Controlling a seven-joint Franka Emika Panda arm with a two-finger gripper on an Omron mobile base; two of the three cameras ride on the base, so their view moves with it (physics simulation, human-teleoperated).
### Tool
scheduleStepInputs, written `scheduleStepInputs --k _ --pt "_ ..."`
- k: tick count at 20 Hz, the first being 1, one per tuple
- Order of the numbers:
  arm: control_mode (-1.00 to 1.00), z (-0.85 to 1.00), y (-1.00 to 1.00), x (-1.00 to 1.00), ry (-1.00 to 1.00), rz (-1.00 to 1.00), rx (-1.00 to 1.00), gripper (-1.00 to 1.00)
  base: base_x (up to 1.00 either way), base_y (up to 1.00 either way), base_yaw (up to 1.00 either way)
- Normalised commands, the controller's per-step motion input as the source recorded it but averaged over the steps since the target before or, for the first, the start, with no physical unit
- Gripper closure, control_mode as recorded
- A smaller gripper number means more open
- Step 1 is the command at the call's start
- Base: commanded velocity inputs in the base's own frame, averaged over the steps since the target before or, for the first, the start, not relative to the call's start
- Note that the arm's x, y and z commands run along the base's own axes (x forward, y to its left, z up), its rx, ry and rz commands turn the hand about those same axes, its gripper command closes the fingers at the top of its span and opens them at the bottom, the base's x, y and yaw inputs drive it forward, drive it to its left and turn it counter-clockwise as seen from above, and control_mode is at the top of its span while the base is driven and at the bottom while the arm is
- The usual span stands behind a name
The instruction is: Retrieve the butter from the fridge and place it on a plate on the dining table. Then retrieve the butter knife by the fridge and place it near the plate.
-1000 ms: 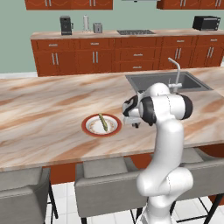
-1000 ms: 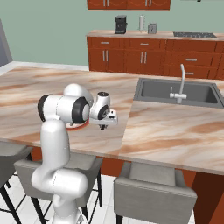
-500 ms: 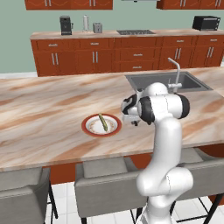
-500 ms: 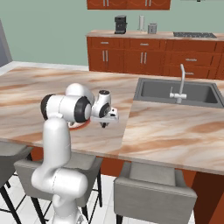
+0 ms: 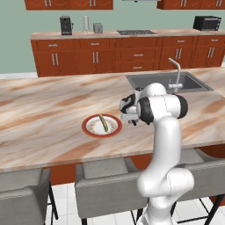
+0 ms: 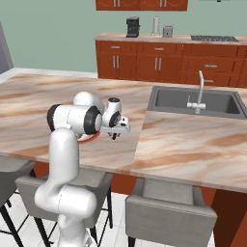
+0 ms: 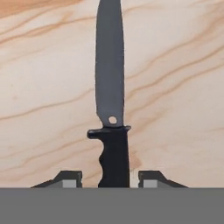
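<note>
The plate [image 5: 85, 128] with its red-brown rim sits on the dining table [image 5: 44, 110], and the butter [image 5: 103, 123] lies across its whitish centre. My gripper [image 5: 132, 122] hangs low over the marbled top just right of the plate, also seen from the other side [image 6: 116, 136]. In the hand view the dark butter knife [image 7: 109, 87] points away from me over the stone, its handle between my fingertips [image 7: 68, 177]. My gripper [image 7: 109, 177] is open, with a gap on each side of the handle.
A sink [image 5: 167, 81] with a faucet [image 5: 176, 72] is set into the table to the right of the arm. Grey stools [image 5: 105, 180] line the near edge. The back counter [image 5: 123, 35] carries a coffee machine [image 5: 66, 25] and a toaster oven [image 5: 206, 22].
The jaws are still open around the knife's handle; they have not yet closed on it. The arm has barely moved, and the plate and butter stay put.
</note>
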Motion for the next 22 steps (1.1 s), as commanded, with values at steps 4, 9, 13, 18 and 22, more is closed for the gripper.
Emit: scheduleStepInputs --k 4,9,13,18,22 --pt "-1.00 -0.12 0.00 0.12 0.00 0.00 0.00 -1.00 0.00 0.00 0.00" --pt "-1.00 -0.01 0.00 0.01 0.01 0.00 0.00 -1.00 0.00 0.00 0.00" --pt "-1.00 0.31 -0.01 -0.05 0.02 0.00 -0.02 -1.00 0.00 0.00 0.00" --pt "-1.00 0.81 0.00 -0.29 0.02 0.00 -0.03 -1.00 0.00 0.00 0.00" --pt "-1.00 1.00 0.00 -0.67 0.00 0.00 0.00 -1.00 0.00 0.00 0.00"
